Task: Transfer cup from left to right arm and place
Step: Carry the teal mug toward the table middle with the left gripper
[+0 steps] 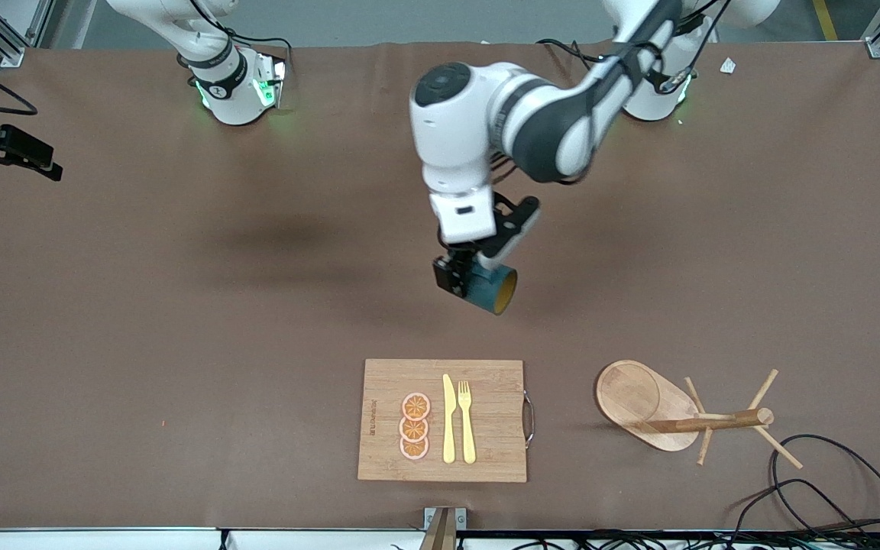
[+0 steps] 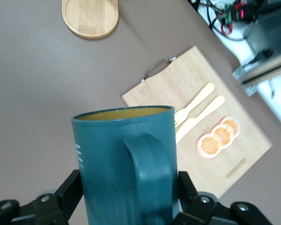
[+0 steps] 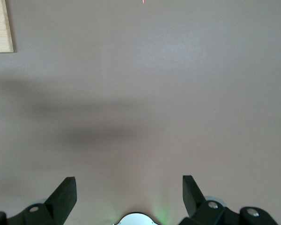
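Teal cup (image 1: 492, 289), ochre inside, handled, tilted aloft

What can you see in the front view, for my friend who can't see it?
The left claw holds a teal cup in the air above the brown table. Nearer the camera lie a cutting board and a wooden peg stand.

You have a brown tabletop (image 1: 180, 321) with a bamboo cutting board (image 1: 497, 382) low in the middle of the front view. Lower right of the frame, a wooden peg stand (image 1: 638, 397) stands upright on its base, with black cables (image 1: 829, 489) looped in the bottom right corner.
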